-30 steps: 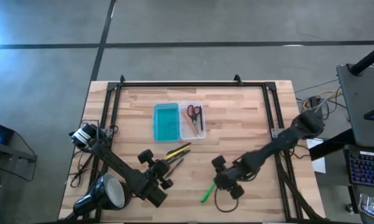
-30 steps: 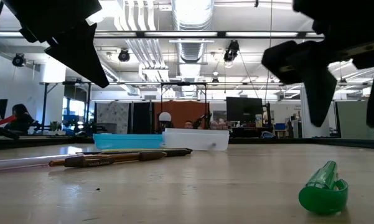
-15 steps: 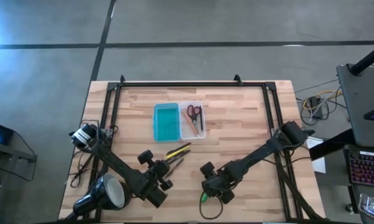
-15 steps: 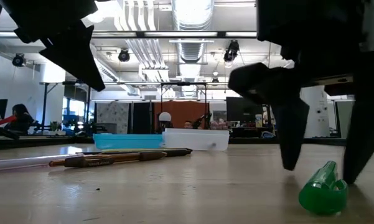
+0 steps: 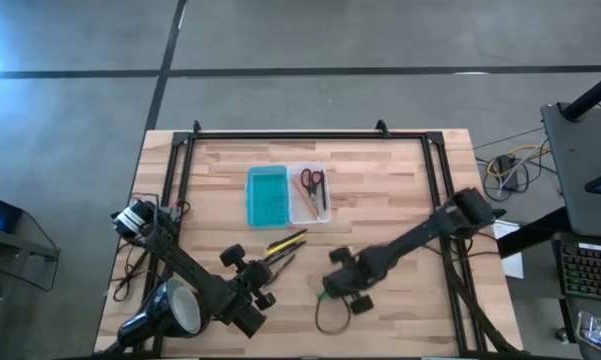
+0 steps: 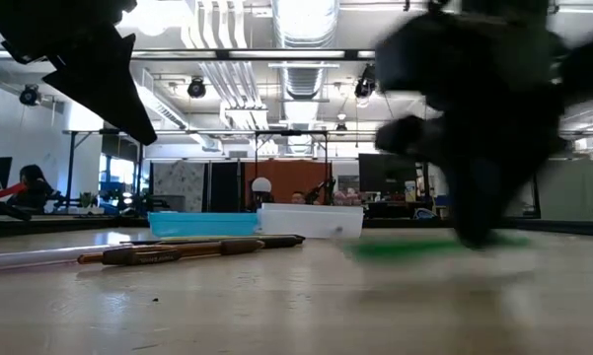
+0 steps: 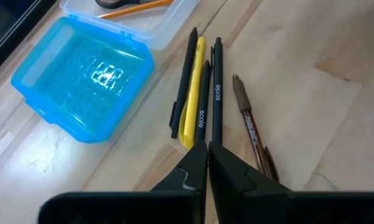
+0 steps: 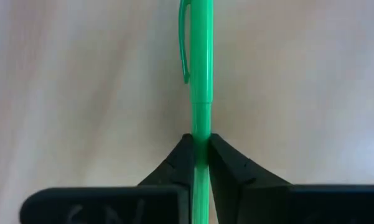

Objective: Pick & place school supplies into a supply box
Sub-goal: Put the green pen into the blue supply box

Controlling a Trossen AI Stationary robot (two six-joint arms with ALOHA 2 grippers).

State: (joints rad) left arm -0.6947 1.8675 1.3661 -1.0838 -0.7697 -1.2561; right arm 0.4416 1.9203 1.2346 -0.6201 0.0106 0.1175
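The supply box lies open at the table's middle far side, with a turquoise half point(image 5: 267, 196) and a clear half point(image 5: 309, 192). The clear half holds red-handled scissors point(image 5: 313, 183). Dark pens and a yellow pencil point(image 7: 190, 93) lie side by side on the table, nearer than the box, with a brown pen point(image 7: 252, 134) beside them. My left gripper point(image 7: 207, 146) hangs shut above their near ends and touches nothing. My right gripper point(image 8: 201, 146) is shut on the green marker point(image 8: 201, 56), near the table's middle point(image 5: 327, 288). My right gripper pinches the green marker's barrel point(image 8: 201, 127) between its two fingers, below the clip. The fingers come steeply from above and lie across the marker. In the low view the marker shows as a level green blur point(image 6: 434, 247); whether it is clear of the table I cannot tell.
A black-and-white desk lamp point(image 5: 170, 310) stands at the near left corner beside the left arm. A dark cable loop point(image 5: 330, 320) lies just nearer than my right gripper. Black frame rails point(image 5: 310, 135) run along the table's far and side edges.
My right gripper has gone toward the table's left edge and down over the green marker, and has shut on it. In the low view the marker, seen end-on before, now shows sideways and blurred.
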